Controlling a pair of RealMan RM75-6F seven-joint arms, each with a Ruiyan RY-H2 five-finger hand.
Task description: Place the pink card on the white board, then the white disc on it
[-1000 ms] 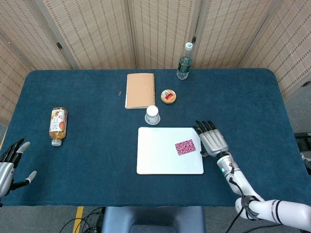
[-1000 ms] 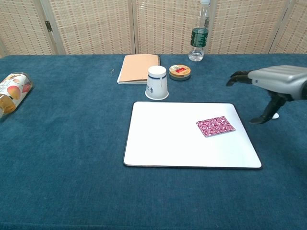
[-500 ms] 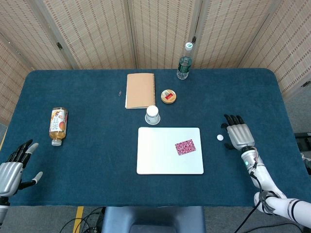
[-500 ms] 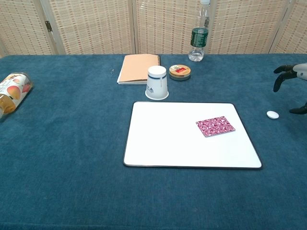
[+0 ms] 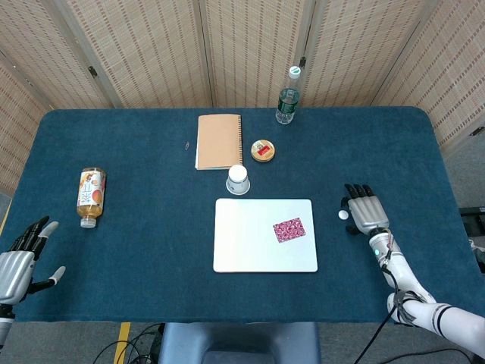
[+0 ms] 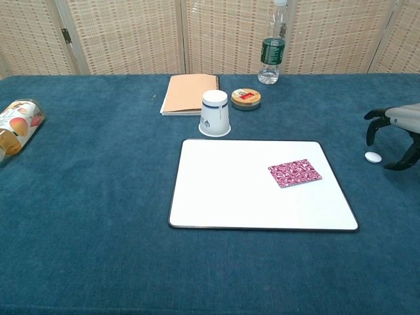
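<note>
The pink patterned card (image 5: 289,229) (image 6: 294,172) lies flat on the right part of the white board (image 5: 250,246) (image 6: 230,190). A small white disc (image 5: 342,214) (image 6: 373,156) rests on the blue cloth to the right of the board. My right hand (image 5: 365,211) (image 6: 397,128) hovers just right of the disc with its fingers apart and nothing in it. My left hand (image 5: 17,262) is at the table's front left edge, fingers spread, holding nothing; the chest view does not show it.
An upside-down paper cup (image 5: 238,179) (image 6: 214,113) stands just behind the board. Further back are a tan notebook (image 5: 219,141), a small round tin (image 5: 262,149) and a water bottle (image 5: 286,96). A juice bottle (image 5: 90,196) lies on its side at the left.
My right hand drew away from the card on the board to the right, uncovering the white disc, and now sits slightly nearer the disc. My left hand shifted a little.
</note>
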